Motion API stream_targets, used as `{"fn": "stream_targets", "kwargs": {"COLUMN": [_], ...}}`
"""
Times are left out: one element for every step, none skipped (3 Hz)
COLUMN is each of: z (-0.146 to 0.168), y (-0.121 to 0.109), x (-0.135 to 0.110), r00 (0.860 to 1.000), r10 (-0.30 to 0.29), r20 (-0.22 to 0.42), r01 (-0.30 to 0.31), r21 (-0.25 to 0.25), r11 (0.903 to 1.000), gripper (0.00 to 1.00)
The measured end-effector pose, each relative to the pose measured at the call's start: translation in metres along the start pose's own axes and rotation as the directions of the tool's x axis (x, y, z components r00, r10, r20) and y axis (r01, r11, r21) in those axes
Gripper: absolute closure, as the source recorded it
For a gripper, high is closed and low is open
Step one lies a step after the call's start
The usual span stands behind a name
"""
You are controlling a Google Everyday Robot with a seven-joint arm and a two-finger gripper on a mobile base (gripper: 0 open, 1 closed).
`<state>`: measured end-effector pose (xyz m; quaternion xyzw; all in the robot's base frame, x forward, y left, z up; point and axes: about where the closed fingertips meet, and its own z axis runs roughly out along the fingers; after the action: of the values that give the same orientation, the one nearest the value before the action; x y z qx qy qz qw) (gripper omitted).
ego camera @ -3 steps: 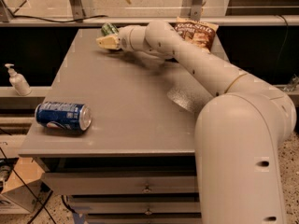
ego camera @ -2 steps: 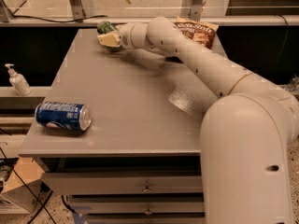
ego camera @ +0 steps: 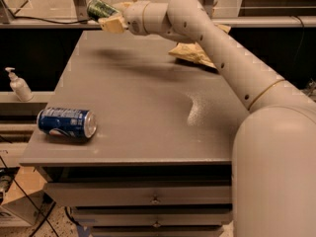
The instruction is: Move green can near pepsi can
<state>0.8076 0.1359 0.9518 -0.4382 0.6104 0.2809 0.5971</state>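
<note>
Raised since before, your gripper is clamped on the green can above the counter's far-left corner. The pepsi can lies sideways near the front-left corner.

green can half-hidden by claw, top-left — bag part-covered

The green can, metallic with pale markings, sits tilted in the grasp of the gripper, held in the air above the far left corner of the counter. The pepsi can, dark blue with white markings, lies on its side near the counter's front left corner, silver end facing right, well apart from the green can.
</note>
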Motion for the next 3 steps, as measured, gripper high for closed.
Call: {"fn": "stream_targets", "kwargs": {"z": [-0.0324, -0.0316, -0.0275], "y": [0.0319, 0.0399, 0.0405], "x": [-0.0399, -0.0384, -0.0423], "r00": [0.993, 0.991, 0.990], "r10": [-0.114, -0.125, -0.144], "r20": [0.042, 0.039, 0.005], "r01": [0.118, 0.129, 0.143], "r21": [-0.107, -0.135, -0.153], "r11": [0.9872, 0.9824, 0.9779], "gripper": [1.00, 1.00, 1.00]}}
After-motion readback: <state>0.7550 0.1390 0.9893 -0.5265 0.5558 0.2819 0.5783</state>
